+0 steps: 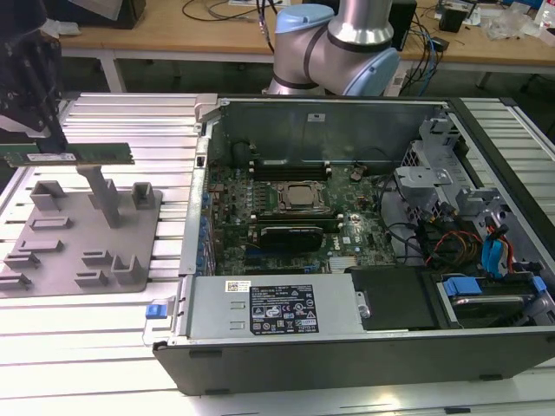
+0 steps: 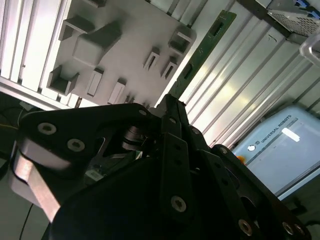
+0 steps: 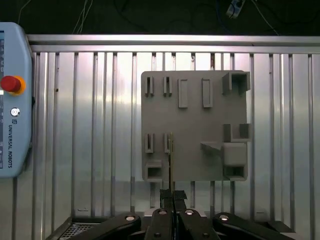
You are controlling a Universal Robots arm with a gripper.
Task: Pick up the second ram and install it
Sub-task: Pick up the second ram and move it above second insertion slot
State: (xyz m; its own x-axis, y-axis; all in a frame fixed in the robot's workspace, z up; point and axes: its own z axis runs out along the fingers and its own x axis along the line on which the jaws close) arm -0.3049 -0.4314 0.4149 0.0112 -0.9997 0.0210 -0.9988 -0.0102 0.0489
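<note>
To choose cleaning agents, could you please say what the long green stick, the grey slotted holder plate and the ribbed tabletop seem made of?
The long green stick, held in the pincer: likely glass-fibre circuit board, matt green with dark chips. The grey slotted holder plate: probably matt plastic, uniform and dull. The ribbed tabletop: apparently aluminium, its slats gleam silvery.

— How is the arm [image 1: 334, 54] finished?

— Silver-grey tubes and rounded housings are seen. In the exterior view a pale-blue cap [image 1: 302, 17] is fitted at nine o'clock of the uppermost joint [image 1: 364, 22].

— And the gripper [image 3: 173, 193]?

— It is built of flat, angular black links [image 2: 175, 167], pinned by round silver screws [image 2: 46, 128] set in recessed holes. One outer link is edged in lighter grey.
</note>
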